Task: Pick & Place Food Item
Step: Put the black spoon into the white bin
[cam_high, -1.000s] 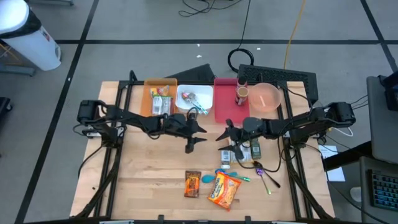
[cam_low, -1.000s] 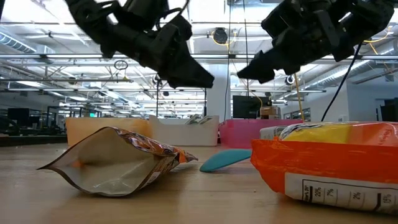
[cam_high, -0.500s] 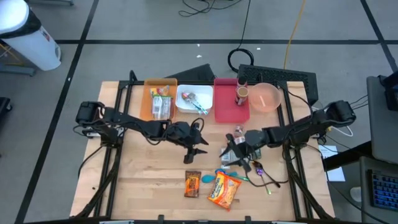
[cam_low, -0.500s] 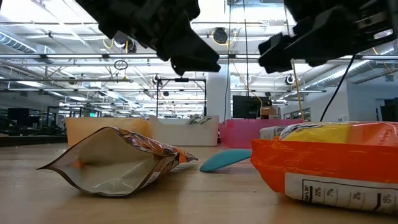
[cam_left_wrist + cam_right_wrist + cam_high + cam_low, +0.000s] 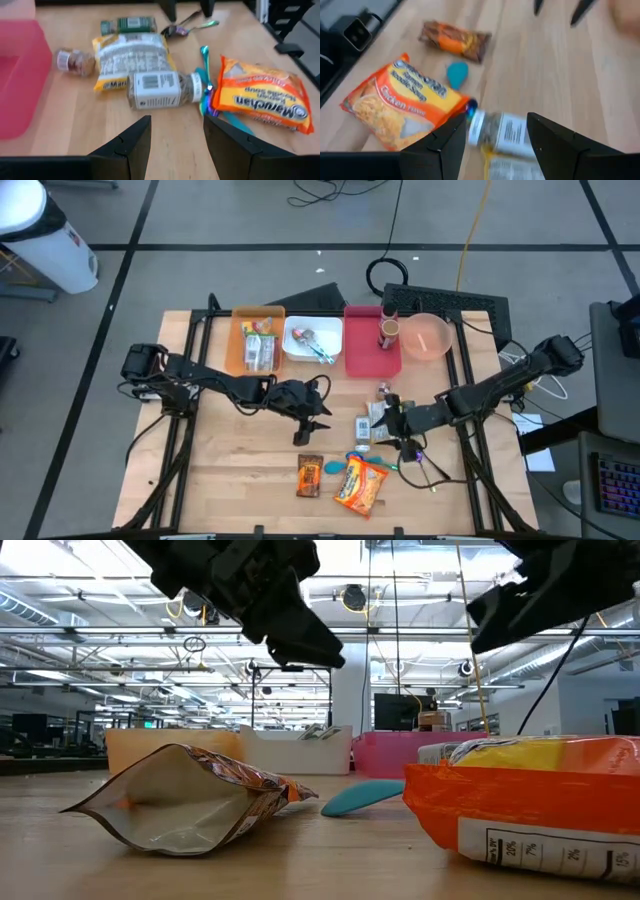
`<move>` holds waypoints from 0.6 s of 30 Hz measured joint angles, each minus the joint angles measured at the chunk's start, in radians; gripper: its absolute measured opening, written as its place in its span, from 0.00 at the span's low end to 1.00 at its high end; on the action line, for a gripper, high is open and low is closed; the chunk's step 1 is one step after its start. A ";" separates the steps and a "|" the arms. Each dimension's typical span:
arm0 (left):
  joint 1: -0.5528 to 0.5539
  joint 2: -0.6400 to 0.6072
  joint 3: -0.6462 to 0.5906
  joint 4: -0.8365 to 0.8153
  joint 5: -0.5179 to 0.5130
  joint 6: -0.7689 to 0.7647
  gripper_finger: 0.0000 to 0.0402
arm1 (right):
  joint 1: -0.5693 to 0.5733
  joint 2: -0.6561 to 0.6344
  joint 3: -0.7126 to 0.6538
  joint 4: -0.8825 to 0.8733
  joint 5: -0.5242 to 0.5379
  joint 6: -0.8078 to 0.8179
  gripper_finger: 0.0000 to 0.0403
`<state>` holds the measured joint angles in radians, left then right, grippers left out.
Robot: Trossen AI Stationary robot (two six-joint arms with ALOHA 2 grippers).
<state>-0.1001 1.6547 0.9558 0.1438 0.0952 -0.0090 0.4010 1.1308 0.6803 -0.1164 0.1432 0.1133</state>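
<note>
Orange ramen packet [image 5: 359, 485] flat near the table's front edge, beside a brown candy wrapper [image 5: 309, 476].

A light wooden worktop [image 5: 240, 470] stands on a grey floor [image 5: 200, 270] crossed by dark lines. A white bin [image 5: 45, 240] sits at the far left, and black and yellow cables [image 5: 470, 230] trail across the floor behind. At table height, the room beyond shows an open ceiling of beams and strip lights [image 5: 90, 650], a white pillar [image 5: 350, 710] and dark monitors [image 5: 395, 710].

Two dark jointed arms, black cables; each claw two flat black fingers.
</note>
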 joint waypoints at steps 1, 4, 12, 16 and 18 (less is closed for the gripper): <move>0.000 0.000 0.000 -0.010 0.000 -0.001 0.46 | 0.009 0.002 0.021 -0.056 0.015 0.031 0.50; 0.000 0.000 0.000 -0.038 -0.001 -0.020 0.46 | 0.033 0.022 0.067 -0.205 0.041 0.114 0.50; 0.000 0.000 0.000 -0.097 -0.001 -0.026 0.46 | 0.075 0.065 0.129 -0.450 -0.010 0.420 0.50; 0.000 0.000 0.000 -0.123 -0.001 -0.020 0.46 | 0.092 0.073 0.132 -0.499 -0.093 0.595 0.50; 0.000 0.000 0.000 -0.126 -0.001 -0.013 0.46 | 0.103 0.073 0.132 -0.542 -0.109 0.664 0.50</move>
<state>-0.1005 1.6547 0.9558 0.0176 0.0940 -0.0223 0.5038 1.2034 0.8124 -0.6587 0.0347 0.7776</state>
